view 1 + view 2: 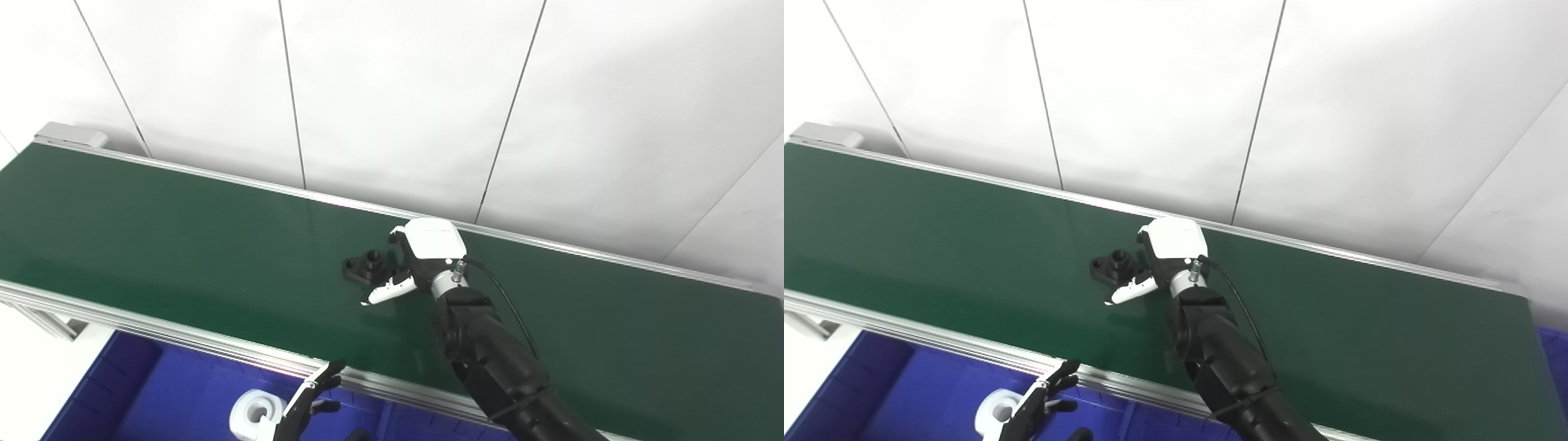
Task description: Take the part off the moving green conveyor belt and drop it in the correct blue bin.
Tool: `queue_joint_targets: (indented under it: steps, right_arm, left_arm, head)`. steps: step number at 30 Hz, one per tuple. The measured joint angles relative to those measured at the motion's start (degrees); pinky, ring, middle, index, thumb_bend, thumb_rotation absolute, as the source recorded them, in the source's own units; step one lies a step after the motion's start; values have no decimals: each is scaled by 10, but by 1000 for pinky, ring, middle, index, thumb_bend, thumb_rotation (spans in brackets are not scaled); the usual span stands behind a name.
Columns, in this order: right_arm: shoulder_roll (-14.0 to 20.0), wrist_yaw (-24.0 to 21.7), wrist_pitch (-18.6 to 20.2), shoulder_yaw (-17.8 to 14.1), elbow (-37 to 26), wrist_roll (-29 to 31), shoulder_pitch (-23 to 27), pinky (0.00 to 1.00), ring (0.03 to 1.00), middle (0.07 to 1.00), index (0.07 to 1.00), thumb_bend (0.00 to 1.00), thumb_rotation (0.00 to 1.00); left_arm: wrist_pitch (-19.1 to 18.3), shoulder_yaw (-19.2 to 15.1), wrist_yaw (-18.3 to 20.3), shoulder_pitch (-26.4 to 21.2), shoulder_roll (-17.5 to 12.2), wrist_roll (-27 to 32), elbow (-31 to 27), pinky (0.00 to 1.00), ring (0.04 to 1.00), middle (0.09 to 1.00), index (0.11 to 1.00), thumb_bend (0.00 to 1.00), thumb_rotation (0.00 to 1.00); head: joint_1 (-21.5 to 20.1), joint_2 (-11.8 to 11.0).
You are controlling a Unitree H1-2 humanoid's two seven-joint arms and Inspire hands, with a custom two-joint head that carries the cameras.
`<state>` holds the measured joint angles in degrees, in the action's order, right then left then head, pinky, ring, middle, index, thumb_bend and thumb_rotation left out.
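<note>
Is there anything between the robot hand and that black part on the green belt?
No. The right robot hand is right beside the small black flanged part on the green conveyor belt, with nothing visible between them.

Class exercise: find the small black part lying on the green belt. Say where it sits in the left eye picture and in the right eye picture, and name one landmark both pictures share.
Left eye view: the black part lies just left of picture centre, beside the right hand.
Right eye view: the part sits further left, again by that hand.
Shared landmark: the white roll in the blue bin, bottom left.
</note>
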<state>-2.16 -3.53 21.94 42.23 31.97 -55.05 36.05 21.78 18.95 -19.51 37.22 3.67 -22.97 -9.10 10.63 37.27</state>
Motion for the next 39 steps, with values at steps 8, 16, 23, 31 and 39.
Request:
queue_joint_targets:
  steps: [8,16,23,31,39]
  right_arm:
    - [-2,50,-26,27,31,0,-1,174,238,344,522,566,173]
    - [-6,90,-58,72,41,-20,18,84,154,248,484,519,116]
    - [-5,131,-58,84,59,-39,18,79,151,256,485,521,119]
    - [0,150,-57,86,62,-51,18,95,170,276,486,521,120]
    - [24,132,-57,68,8,-38,-10,112,175,291,490,516,116]
  left_arm:
    - [1,3,-26,-1,-3,0,1,638,786,825,804,536,736]
    - [1,4,-53,-1,-3,0,3,628,773,809,793,534,747]
    - [1,5,-55,-1,-4,2,3,637,770,805,802,516,722]
    - [1,5,-48,-1,-5,2,1,638,775,815,815,522,713]
    - [-8,9,-26,3,-6,2,-5,705,793,832,828,586,720]
  head:
    - [17,5]
    - [23,12]
    - [20,13]
    - [9,15]
    - [-31,21]
